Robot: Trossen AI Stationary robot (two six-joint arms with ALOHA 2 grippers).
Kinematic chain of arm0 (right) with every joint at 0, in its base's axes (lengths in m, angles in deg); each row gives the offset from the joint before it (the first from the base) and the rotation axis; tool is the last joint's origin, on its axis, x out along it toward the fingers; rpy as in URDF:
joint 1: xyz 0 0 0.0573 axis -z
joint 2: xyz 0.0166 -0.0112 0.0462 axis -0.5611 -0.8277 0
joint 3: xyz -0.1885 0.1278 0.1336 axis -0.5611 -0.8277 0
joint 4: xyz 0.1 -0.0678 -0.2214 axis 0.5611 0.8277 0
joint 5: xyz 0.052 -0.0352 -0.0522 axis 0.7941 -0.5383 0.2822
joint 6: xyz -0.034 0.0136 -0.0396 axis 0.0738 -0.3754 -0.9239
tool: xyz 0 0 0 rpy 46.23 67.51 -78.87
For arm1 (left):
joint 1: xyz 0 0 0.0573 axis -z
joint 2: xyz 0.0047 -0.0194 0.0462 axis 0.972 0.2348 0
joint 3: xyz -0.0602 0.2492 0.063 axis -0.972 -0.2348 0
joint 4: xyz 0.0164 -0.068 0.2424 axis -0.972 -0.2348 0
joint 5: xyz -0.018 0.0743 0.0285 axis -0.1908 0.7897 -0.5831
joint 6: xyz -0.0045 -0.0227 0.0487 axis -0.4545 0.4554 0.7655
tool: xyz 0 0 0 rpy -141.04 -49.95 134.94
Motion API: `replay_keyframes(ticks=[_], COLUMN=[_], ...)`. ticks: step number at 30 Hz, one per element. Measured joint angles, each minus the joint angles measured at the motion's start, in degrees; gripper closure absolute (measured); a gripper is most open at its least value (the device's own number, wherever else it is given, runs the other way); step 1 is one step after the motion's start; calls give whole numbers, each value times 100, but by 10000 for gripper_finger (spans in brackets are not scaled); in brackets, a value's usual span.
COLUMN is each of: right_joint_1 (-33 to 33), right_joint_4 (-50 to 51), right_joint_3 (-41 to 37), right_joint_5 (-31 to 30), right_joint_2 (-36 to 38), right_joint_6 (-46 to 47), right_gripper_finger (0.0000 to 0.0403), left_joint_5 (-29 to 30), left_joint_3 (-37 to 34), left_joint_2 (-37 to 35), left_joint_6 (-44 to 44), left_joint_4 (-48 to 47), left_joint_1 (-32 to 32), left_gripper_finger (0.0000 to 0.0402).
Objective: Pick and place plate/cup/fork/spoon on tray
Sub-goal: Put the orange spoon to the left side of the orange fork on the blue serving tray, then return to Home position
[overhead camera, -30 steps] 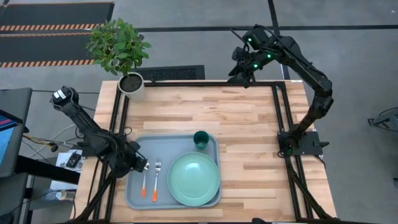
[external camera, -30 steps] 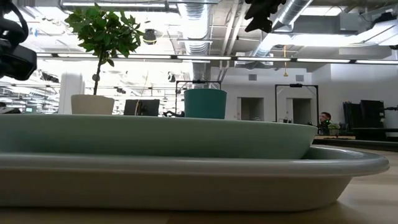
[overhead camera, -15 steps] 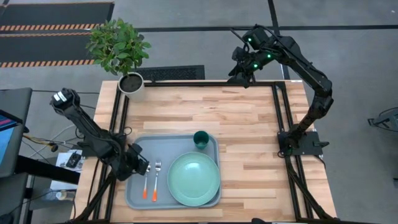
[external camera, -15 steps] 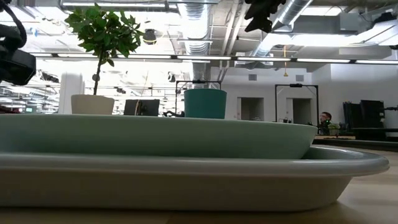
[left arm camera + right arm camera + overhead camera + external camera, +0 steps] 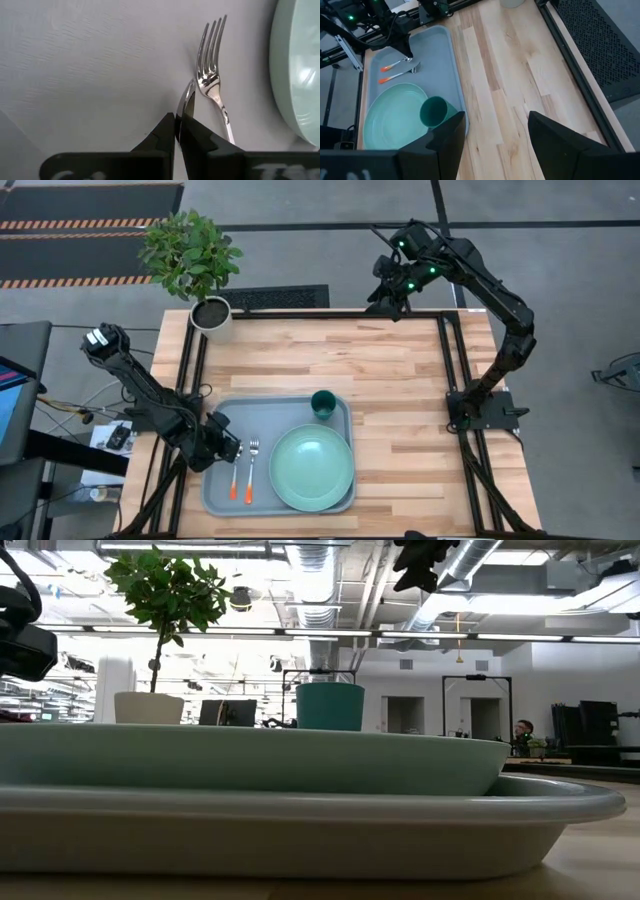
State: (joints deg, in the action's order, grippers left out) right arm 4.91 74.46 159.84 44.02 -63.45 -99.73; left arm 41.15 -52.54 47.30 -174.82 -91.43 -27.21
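Plate (image 5: 312, 468), cup (image 5: 322, 403), fork (image 5: 252, 470) already lie on the tray (image 5: 222, 412). Spoon (image 5: 186, 98) is pinched in the closed left claw (image 5: 176, 122), bowl at the tray floor beside the fork (release pending). Right claw (image 5: 496, 125) is parked spread wide above the tabletop (image 5: 400, 400) far edge.

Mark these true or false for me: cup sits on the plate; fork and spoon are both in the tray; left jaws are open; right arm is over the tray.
1. The dark teal round cup sits on the pale mint-green round plate. False: it stands beside it in the grey-blue rectangular tray.
2. The silver fork and silver spoon lie in the tray. True.
3. Left gripper jaws are open. False: shut on the spoon.
4. Right gripper hangs over the tray. False: it is at the table's far edge.
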Motion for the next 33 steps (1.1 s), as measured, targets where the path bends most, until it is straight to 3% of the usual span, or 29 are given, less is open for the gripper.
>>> replay_keyframes(ticks=[12,33], right_joint_1=[0,0], right_joint_4=[0,1], right_joint_3=[-4,-4], right_joint_5=[0,2], right_joint_2=[-1,-2], right_joint_6=[0,-2], right_gripper_finger=[165,165], left_joint_5=[-79,328], left_joint_3=[0,2], left_joint_2=[0,-206], left_joint_6=[-153,-877], left_joint_4=[-28,-160], left_joint_1=[0,-15], left_gripper_finger=[324,258])
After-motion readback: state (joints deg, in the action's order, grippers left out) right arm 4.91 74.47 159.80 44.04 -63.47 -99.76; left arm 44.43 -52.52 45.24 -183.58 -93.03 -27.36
